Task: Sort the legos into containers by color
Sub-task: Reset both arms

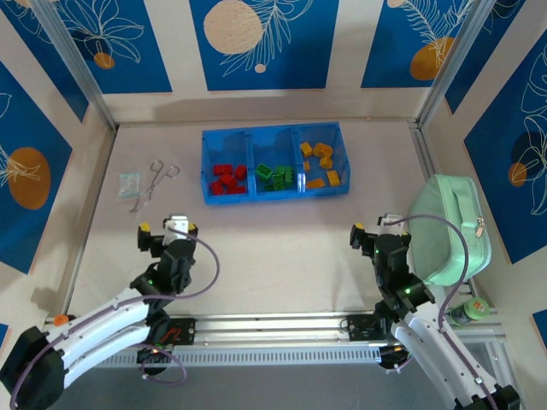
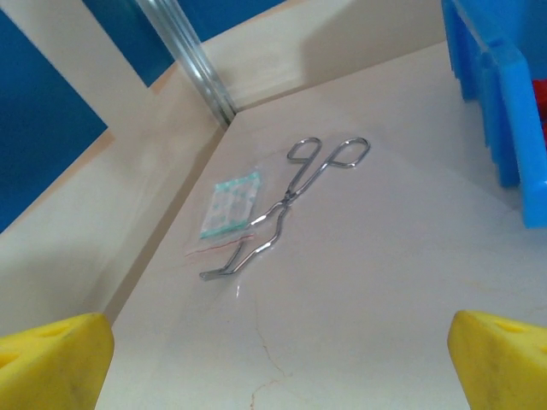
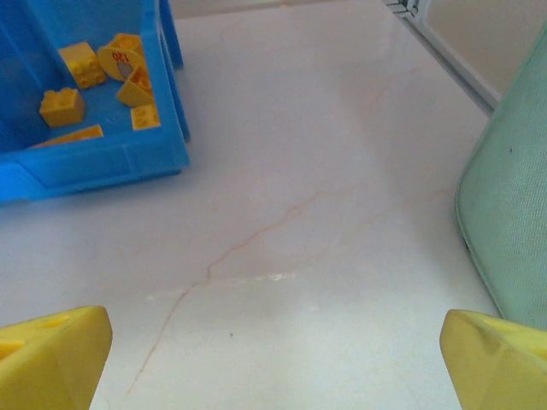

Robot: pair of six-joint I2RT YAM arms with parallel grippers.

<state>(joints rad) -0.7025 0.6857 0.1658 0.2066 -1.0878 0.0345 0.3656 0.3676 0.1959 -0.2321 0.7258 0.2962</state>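
Observation:
The blue tray (image 1: 251,164) stands at the back middle of the table with its three compartments side by side. Red legos (image 1: 228,179) lie in the left compartment, green legos (image 1: 279,176) in the middle one, and orange-yellow legos (image 1: 319,163) in the right one. The right wrist view looks into that yellow compartment (image 3: 94,81) from the near side. My left gripper (image 1: 168,229) hovers open over bare table, well short of the tray, with nothing between its yellow fingertips (image 2: 55,363). My right gripper (image 1: 377,231) is likewise open and holds nothing, its yellow fingertips (image 3: 51,357) wide apart.
Metal scissor tongs (image 1: 152,182) and a small clear plastic bag (image 1: 129,183) lie at the left of the table. A mint-green zippered case (image 1: 449,229) sits at the right edge, close beside my right arm. Metal frame posts (image 1: 73,60) stand at the back corners.

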